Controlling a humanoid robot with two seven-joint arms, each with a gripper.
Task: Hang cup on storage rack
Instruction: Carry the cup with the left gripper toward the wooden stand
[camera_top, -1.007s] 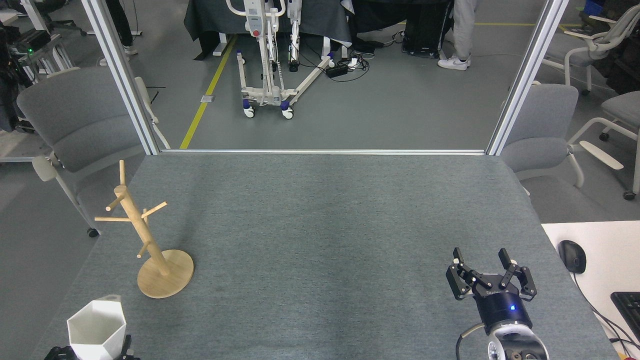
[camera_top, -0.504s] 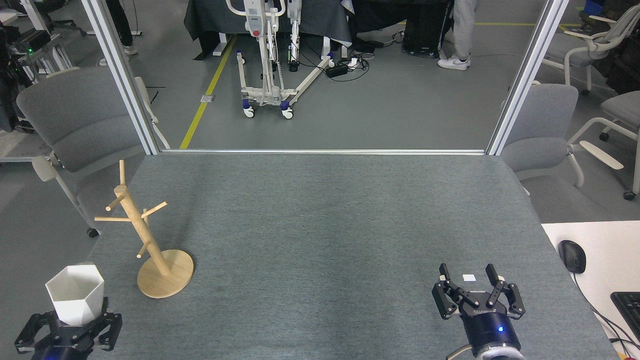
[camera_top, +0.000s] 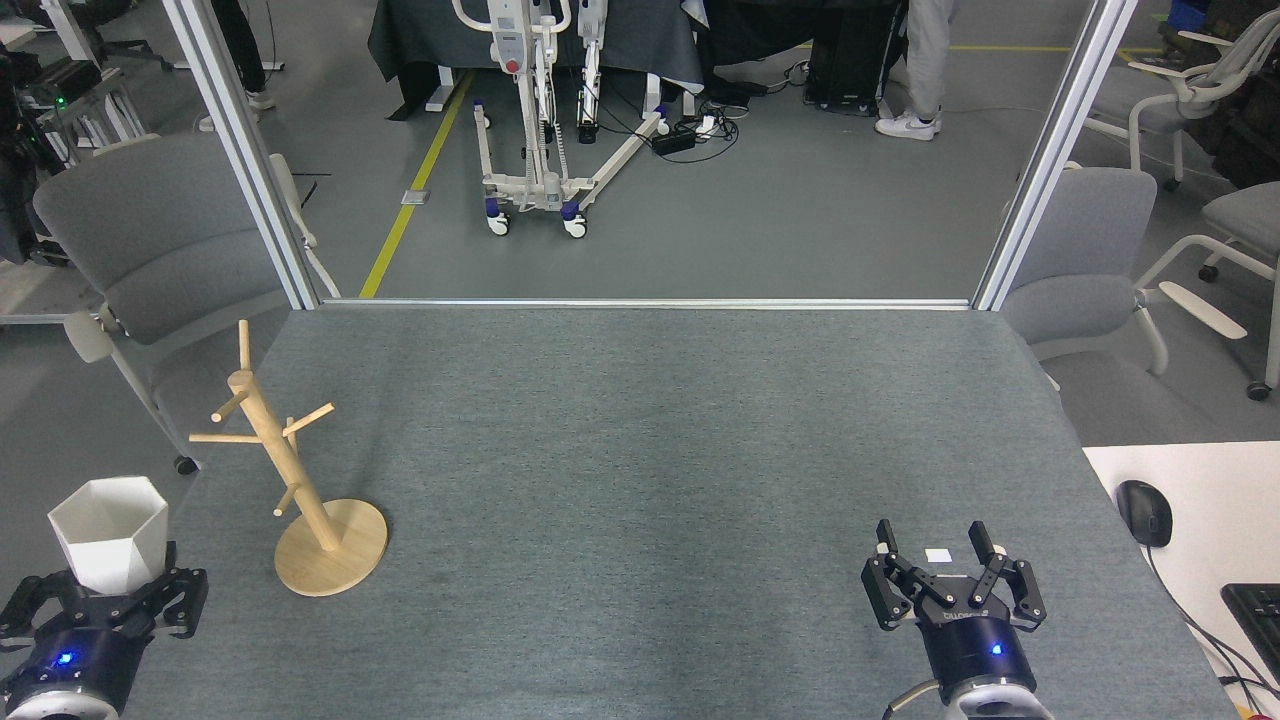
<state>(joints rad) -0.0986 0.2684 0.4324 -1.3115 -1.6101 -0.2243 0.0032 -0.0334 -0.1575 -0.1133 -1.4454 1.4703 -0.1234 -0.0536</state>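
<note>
The left hand (camera_top: 100, 585) grips the white matte faceted cup with a hexagonal rim (camera_top: 108, 530) near its base, upright, left of and nearer than the light wooden mug tree with angled pegs on a round base (camera_top: 290, 480), at the left edge of the grey felt surface (camera_top: 640, 450). The handle is not visible, so its facing should be confirmed first; then I would carry the cup toward a free peg, tilt it so the handle hole meets the peg tip, and slide it on gently without nudging the pole. The right hand (camera_top: 952, 575), released with fingers spread, idles well right of the mug tree; pale lettering on it is unreadable.
</note>
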